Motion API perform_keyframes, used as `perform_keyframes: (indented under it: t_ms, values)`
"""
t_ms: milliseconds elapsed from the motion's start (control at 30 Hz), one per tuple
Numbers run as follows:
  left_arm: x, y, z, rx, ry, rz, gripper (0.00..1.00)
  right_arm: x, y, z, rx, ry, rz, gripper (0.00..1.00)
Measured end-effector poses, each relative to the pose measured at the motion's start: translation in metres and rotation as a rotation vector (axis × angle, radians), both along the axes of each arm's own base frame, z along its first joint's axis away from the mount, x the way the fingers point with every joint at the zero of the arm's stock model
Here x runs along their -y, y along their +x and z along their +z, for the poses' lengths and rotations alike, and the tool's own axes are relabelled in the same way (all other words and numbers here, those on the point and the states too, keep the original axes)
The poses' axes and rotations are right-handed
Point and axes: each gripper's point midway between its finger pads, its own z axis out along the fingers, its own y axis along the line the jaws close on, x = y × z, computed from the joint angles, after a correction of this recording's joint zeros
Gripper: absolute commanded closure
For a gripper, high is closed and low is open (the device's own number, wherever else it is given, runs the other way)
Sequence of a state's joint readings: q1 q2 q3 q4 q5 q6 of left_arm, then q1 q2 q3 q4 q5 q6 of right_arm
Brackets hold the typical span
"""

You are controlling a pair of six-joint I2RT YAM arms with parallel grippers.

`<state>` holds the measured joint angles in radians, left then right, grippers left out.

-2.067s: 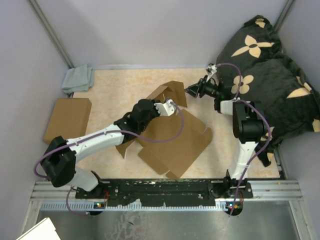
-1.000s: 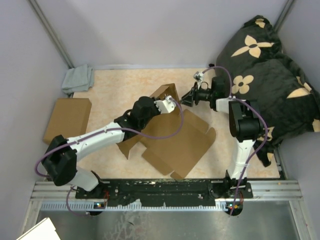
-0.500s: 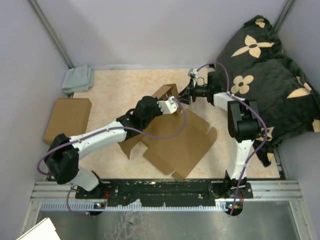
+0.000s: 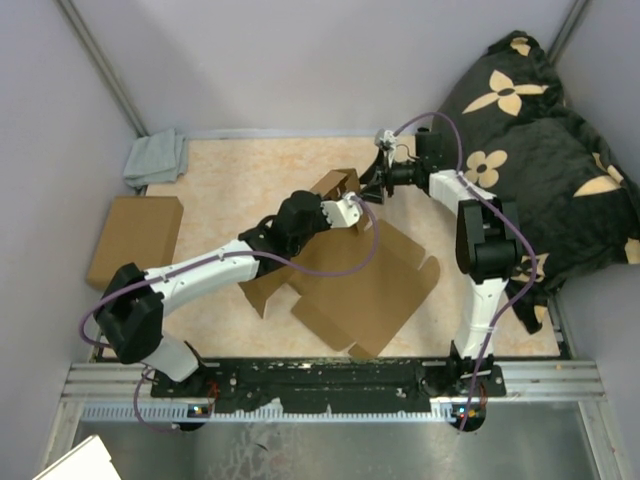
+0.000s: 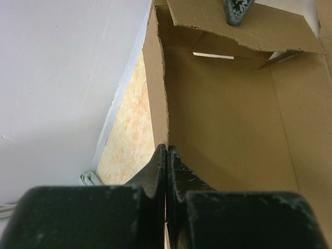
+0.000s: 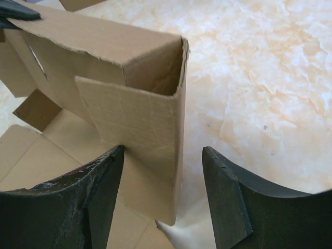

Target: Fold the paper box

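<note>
While the paper box lies half folded in the middle of the table, the left gripper is clamped on the edge of one raised wall, and the right gripper stands wide, its jaws either side of the box's upright corner.

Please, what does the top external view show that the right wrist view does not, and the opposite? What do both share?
Only the top external view shows the gray cloth, the flat brown cardboard piece at the left and the dark flowered cushion. Only the right wrist view shows, close up, the right claw open, with one finger on each side of the raised corner. Both show the paper box and the tan tabletop.
</note>
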<state>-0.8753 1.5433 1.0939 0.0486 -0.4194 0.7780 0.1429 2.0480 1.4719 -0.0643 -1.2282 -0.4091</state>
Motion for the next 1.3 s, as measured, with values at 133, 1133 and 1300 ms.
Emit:
perform_keyframes:
  t_ms: [133, 1133, 1300]
  values:
    - [0.002, -0.001, 0.0, -0.003, 0.001, -0.009, 1.0, 0.005, 0.003, 0.014, 0.026, 0.019, 0.047, 0.35]
    - [0.007, 0.011, 0.015, 0.109, 0.151, -0.026, 1.0, 0.026, -0.027, -0.008, -0.019, 0.014, 0.203, 0.35]
    - [-0.002, 0.024, 0.027, 0.149, 0.164, -0.014, 1.0, 0.021, -0.021, -0.002, -0.008, 0.025, 0.203, 0.34]
